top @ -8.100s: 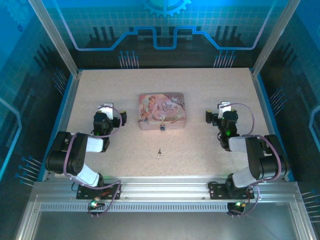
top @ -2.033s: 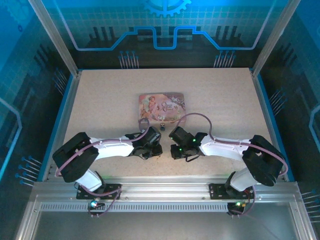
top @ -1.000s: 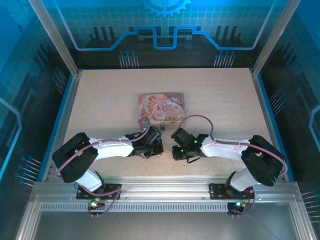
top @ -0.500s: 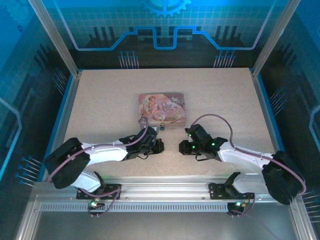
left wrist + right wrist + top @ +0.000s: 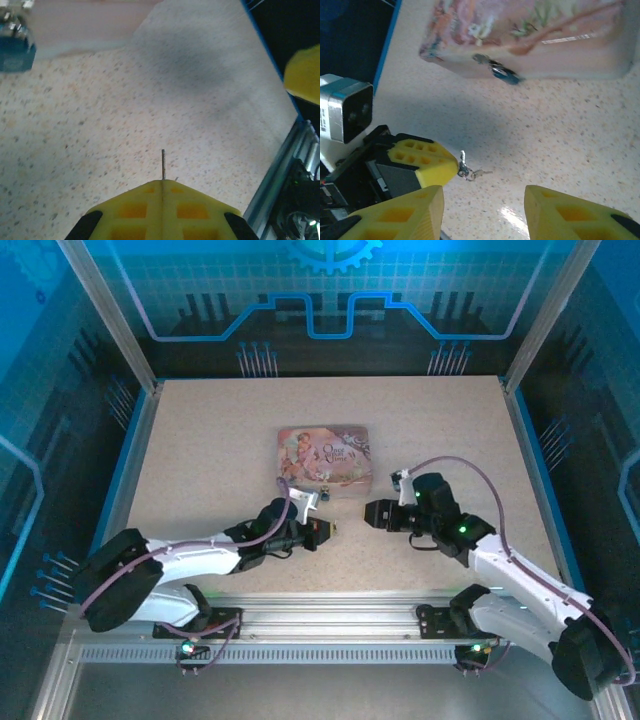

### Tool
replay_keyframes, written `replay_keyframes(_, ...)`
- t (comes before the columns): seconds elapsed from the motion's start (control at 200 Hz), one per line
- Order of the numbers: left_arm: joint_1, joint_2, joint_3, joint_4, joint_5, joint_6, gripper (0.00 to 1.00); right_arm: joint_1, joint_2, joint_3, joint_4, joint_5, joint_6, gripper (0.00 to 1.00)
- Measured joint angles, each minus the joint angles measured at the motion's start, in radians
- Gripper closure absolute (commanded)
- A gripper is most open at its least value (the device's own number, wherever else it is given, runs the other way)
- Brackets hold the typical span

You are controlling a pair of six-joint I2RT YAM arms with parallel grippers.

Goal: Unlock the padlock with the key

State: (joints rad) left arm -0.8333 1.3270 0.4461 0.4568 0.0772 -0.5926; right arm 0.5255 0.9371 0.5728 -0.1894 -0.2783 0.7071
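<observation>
Left gripper (image 5: 162, 184): yellow fingers (image 5: 135, 205) pressed together, clamped on the key (image 5: 163, 164). The key is a thin silvery sliver poking straight out past the tips, edge-on to the left wrist cam. From the right wrist cam the key (image 5: 468, 172) shows a small ring and bit hanging off the tip of the left gripper (image 5: 451, 166); can't tell whether it touches the table (image 5: 580, 150). Right gripper (image 5: 484, 196): fingers apart, nothing between them, just bare tabletop. Top view: left gripper (image 5: 328, 528) and right gripper (image 5: 370, 512) face each other tip to tip, near but not touching, both on the near side of the pink tin (image 5: 323, 455). Padlock (image 5: 502, 73) hangs at the clasp on the tin's front wall, dark with a blue glint; can't tell whether the shackle is latched. In the left wrist cam the padlock (image 5: 14, 42) sits far top-left, blurred, against the tin wall and well off the line the key points along. Key and padlock are apart. In the top view the padlock (image 5: 323, 495) is a dark speck at the middle of the tin's near edge, just beyond the left gripper's tip.
</observation>
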Motion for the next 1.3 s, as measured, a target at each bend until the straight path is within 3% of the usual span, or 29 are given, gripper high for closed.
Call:
replay_keyframes(0.35, 0.008, -0.210, -0.015, -0.003, 0.109, 0.186, 1.00, -0.117, 0.005, 0.113, 0.010, -0.285, -0.092, 0.53)
replay_keyframes(0.65, 0.056, -0.298, 0.021, -0.040, 0.267, 0.233, 1.00, -0.127, 0.020, 0.116, 0.111, -0.460, -0.080, 0.54)
replay_keyframes(0.955, 0.060, -0.294, 0.082, -0.023, 0.393, 0.187, 1.00, -0.083, -0.001, 0.116, 0.138, -0.500, -0.100, 0.52)
replay_keyframes(1.301, 0.060, -0.291, 0.103, -0.005, 0.426, 0.146, 1.00, -0.026, -0.001, 0.116, 0.133, -0.502, -0.132, 0.57)
